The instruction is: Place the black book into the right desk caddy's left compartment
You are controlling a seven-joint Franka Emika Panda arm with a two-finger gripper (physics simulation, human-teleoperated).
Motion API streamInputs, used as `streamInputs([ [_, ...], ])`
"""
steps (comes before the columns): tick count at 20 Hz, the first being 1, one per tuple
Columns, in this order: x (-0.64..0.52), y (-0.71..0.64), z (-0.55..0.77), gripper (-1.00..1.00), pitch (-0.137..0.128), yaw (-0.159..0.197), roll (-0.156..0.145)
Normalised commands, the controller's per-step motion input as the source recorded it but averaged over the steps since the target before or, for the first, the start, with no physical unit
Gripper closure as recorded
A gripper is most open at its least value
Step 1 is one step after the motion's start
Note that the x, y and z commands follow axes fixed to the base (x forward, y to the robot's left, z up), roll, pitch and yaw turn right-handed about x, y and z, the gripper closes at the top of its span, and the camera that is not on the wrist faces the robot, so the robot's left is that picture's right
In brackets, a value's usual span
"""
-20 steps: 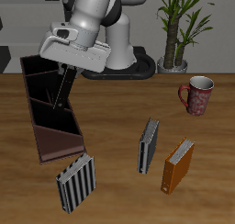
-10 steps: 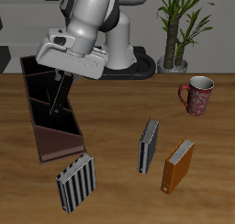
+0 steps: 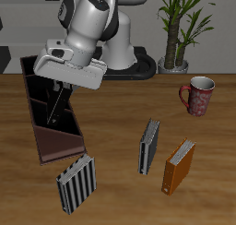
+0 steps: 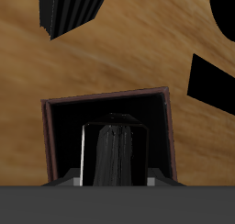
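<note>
Wooden table (image 3: 111,169), exterior view: gripper (image 3: 63,85) hangs over the right desk caddy (image 3: 57,144), black book (image 3: 58,101) slanting down from it. Wrist view: gripper (image 4: 112,177) clamped on the book (image 4: 112,150), caddy compartment (image 4: 64,131) below. Judged next: lower, release.

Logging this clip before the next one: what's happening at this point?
The Franka arm's end effector holds the black book upright over the right desk caddy, lined up above one compartment's black interior. The book is not released yet. On the table stand a striped book, a dark grey book, an orange book and a mug.
</note>
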Motion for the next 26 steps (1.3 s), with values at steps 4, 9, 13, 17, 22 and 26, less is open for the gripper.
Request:
streamInputs([
  [4,0.09,0.07,-0.19,1.0,0.02,-0.008,0.013],
  [9,0.11,0.04,-0.26,1.0,0.034,-0.011,0.005],
  [13,0.0,-0.02,-0.24,1.0,0.044,-0.013,0.009],
  [17,0.04,-0.04,-0.11,1.0,0.014,-0.007,-0.018],
  [22,0.03,-0.04,-0.19,1.0,0.028,0.002,-0.011],
  [26,0.02,-0.02,-0.21,1.0,0.027,0.005,-0.013],
])
